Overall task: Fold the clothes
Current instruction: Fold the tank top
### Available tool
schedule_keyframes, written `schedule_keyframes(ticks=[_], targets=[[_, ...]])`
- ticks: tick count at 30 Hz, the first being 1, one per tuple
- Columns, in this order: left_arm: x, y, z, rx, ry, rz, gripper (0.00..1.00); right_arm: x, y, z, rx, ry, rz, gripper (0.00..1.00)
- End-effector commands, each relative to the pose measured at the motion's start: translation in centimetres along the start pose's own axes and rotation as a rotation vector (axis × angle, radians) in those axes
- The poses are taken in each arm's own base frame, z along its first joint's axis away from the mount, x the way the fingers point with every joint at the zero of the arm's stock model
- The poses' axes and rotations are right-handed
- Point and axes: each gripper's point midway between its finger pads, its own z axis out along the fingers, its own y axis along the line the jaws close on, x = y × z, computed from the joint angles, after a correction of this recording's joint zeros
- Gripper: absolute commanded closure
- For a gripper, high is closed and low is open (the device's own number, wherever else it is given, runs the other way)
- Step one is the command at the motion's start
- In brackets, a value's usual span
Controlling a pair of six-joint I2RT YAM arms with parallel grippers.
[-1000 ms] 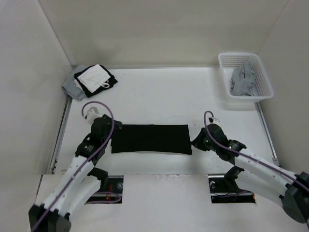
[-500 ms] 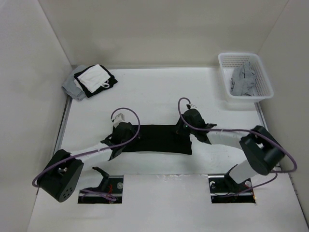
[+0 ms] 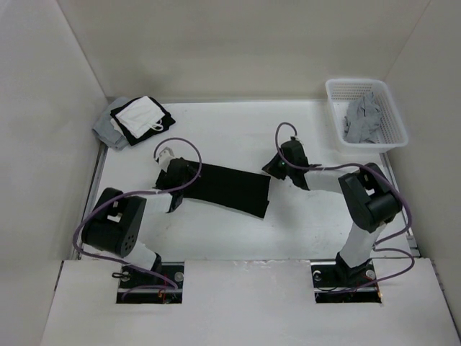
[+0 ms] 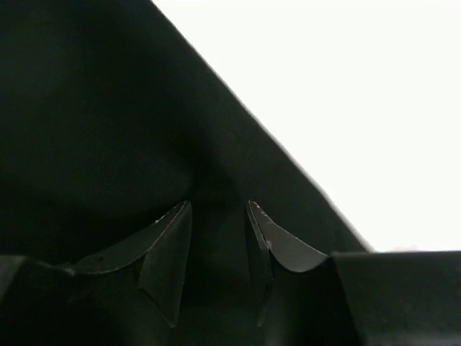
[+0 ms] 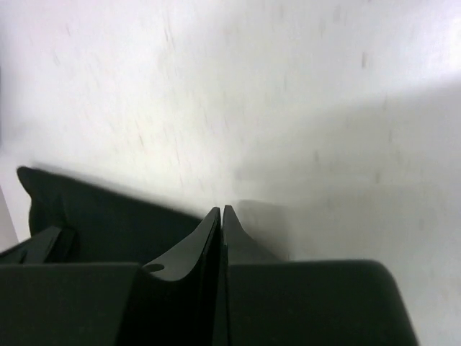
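- Black, thin, soft fabric folded into a long rectangle, the garment (image 3: pixel 223 189) lies flat and slanted on the white table (image 3: pixel 216 137), stretched between the two pincers.
- The left pincer (image 4: pixel 218 209) is over the garment's left end. Its fingers (image 4: pixel 169 245) stand apart with a clear gap between them.
- Seen from the left wrist, the black cloth fills everything under, ahead of and to the left of this pincer. The cloth's straight edge runs diagonally from the upper left to the lower right, passing to the right of the fingertips, with bare table beyond it. I cannot tell whether the tips touch the cloth.
- The right pincer (image 5: pixel 220 210) is just off the garment's far right corner, with its fingers pressed together.
- From the right wrist, the black cloth lies low and to the left of this pincer, and its edge reaches the left finger. Ahead and to the right is only table. No cloth shows between the tips.
- Well to the right of the right pincer, a white plastic basket (image 3: pixel 356 81) holds a crumpled grey garment (image 3: pixel 362 119).
- Beyond the left pincer, in the table's far left corner, is a pile of grey, white and black clothes (image 3: pixel 133 119).
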Motion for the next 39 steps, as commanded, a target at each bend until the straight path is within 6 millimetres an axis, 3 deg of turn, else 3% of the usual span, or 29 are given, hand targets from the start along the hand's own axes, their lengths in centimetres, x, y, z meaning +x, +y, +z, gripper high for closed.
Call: schedule_keyframes(ticks=[1, 5, 8, 11, 14, 19, 23, 27, 29, 34, 39], targets=[[-4.3, -5.0, 1.0, 0.106, -0.092, -0.014, 0.65, -3.9, 1.4, 1.1, -0.013, -0.093, -0.001, 0.92], [-4.1, -9.9, -2.5, 0.251, -0.073, 0.028, 0.66, -5.5, 3.1, -0.3, -0.073, -0.122, -0.031, 0.86], [-1.1, -11.0, -5.5, 0.308, -0.033, 0.084, 0.68, -4.9, 3.2, -3.1, -0.100, -0.138, -0.071, 0.73], [3.3, -9.8, -7.0, 0.316, 0.064, 0.116, 0.69, -2.2, 1.7, -5.4, -0.107, -0.119, -0.078, 0.60], [6.1, -7.6, -6.9, 0.286, 0.118, 0.126, 0.69, 0.8, -0.2, -6.9, -0.111, -0.079, -0.057, 0.53], [7.3, -3.7, -5.9, 0.213, 0.142, 0.103, 0.71, 6.6, -1.6, -8.4, -0.119, 0.026, -0.053, 0.44], [8.4, -1.1, -6.1, 0.169, 0.171, 0.103, 0.71, 8.7, -2.0, -8.7, -0.128, 0.059, -0.019, 0.41], [9.1, 1.4, -6.2, 0.114, 0.197, 0.089, 0.71, 10.0, -1.9, -8.0, -0.141, 0.089, 0.036, 0.41], [9.2, 1.6, -6.6, 0.124, 0.209, 0.076, 0.71, 10.4, -2.1, -7.5, -0.133, 0.097, 0.055, 0.43], [8.8, 0.2, -7.9, 0.187, 0.218, 0.047, 0.71, 10.6, -1.6, -5.7, -0.144, 0.100, 0.106, 0.48], [6.8, -2.0, -9.5, 0.254, 0.188, 0.024, 0.70, 9.9, 0.0, -4.3, -0.196, 0.091, 0.144, 0.70]])
